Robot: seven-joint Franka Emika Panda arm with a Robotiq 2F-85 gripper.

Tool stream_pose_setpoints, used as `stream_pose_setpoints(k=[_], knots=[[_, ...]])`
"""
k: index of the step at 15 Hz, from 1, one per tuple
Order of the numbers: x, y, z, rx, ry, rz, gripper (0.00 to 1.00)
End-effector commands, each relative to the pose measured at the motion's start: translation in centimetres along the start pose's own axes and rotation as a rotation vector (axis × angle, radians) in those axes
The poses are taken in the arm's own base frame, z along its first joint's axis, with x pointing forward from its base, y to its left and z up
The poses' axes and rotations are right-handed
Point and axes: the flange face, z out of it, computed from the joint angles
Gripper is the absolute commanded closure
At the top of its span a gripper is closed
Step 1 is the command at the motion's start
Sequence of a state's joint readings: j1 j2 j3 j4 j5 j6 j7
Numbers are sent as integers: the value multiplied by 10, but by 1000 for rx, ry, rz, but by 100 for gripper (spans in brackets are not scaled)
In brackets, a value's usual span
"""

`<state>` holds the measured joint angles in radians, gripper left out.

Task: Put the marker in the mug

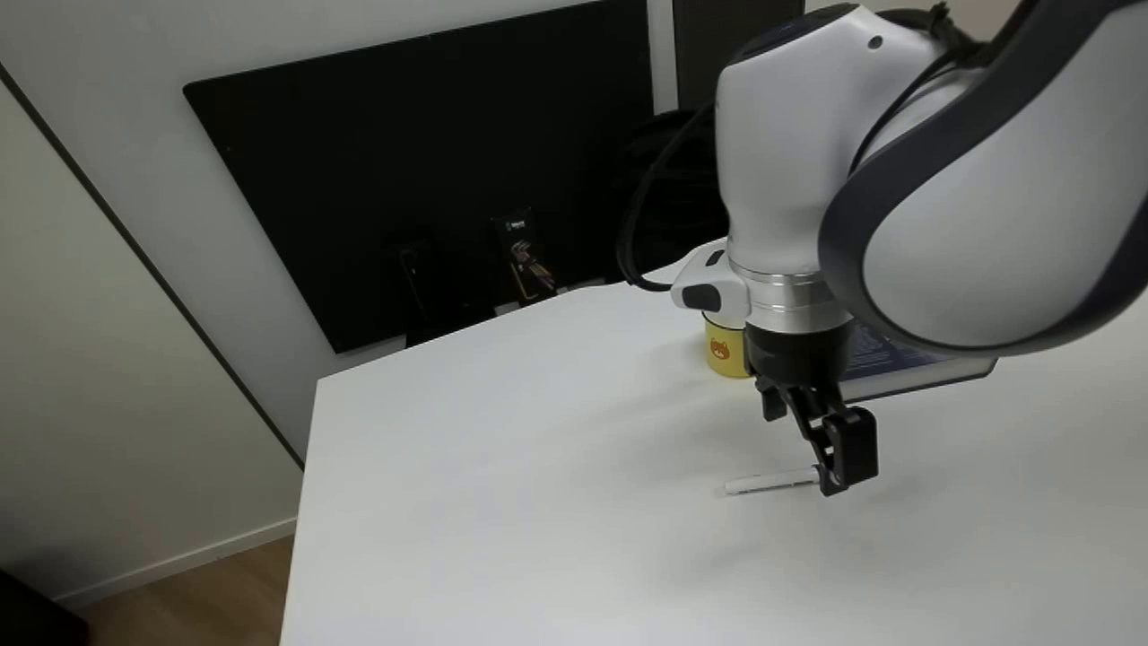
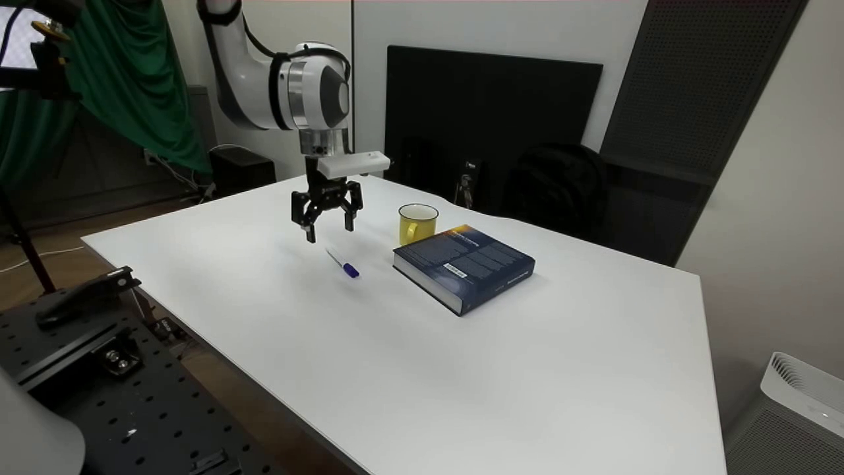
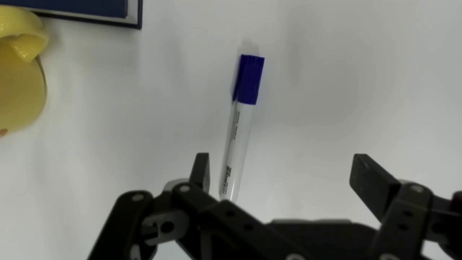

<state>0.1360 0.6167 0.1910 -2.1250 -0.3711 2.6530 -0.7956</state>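
The marker (image 3: 240,133), a white stick with a blue cap, lies flat on the table. It also shows in both exterior views (image 1: 769,483) (image 2: 341,264). The yellow mug (image 2: 426,229) stands upright beside the book, its handle facing the camera in that exterior view. It shows partly in the wrist view (image 3: 18,90) and partly behind the arm in an exterior view (image 1: 722,350). My gripper (image 3: 280,162) is open and empty above the table (image 2: 527,369), also seen in both exterior views (image 1: 804,451) (image 2: 330,233). In the wrist view the marker's uncapped end passes behind the left finger, inside the gap.
A thick dark blue book (image 2: 465,264) lies touching or very close to the mug; its corner shows in the wrist view (image 3: 72,5). A black panel (image 2: 488,105) stands behind the table. A perforated dark platform (image 2: 151,409) is at the table's near side.
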Motion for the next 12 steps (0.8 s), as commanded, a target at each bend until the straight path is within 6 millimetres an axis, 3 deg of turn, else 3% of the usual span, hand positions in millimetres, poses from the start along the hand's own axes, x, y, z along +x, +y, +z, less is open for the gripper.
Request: stream_pose_setpoints(k=[1, 8, 12], knots=[[1, 6, 8, 0, 0, -6, 0], [-16, 36, 31, -4, -13, 123, 0], [-6, 48, 49, 9, -12, 157, 0]])
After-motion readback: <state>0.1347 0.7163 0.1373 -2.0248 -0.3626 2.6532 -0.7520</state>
